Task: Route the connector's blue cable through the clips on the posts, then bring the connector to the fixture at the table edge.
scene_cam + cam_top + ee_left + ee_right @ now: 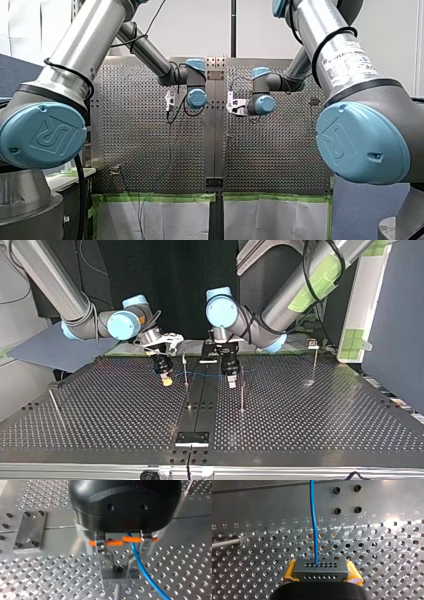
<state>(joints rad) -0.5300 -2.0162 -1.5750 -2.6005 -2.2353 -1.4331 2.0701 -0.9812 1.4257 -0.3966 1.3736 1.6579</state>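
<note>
Yellow-padded fingers [289, 574] of my right gripper [321, 576] are clamped on the grey perforated connector block [321, 567], low over the tabletop [387, 555]. A thin blue cable [313, 517] runs fwd to my left gripper [120, 565]; can't tell its grip. Leave slack and seat the cable at the slim metal post [242, 397] w/o tugging.

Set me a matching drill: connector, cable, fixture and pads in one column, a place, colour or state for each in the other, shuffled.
1 connector
2 cable
3 fixture
4 pads

A yellow
B blue
C at the table's near edge, top view
D clamped in my right tool

Pairs: 1-D, 2-B, 3-C, 4-A
</note>
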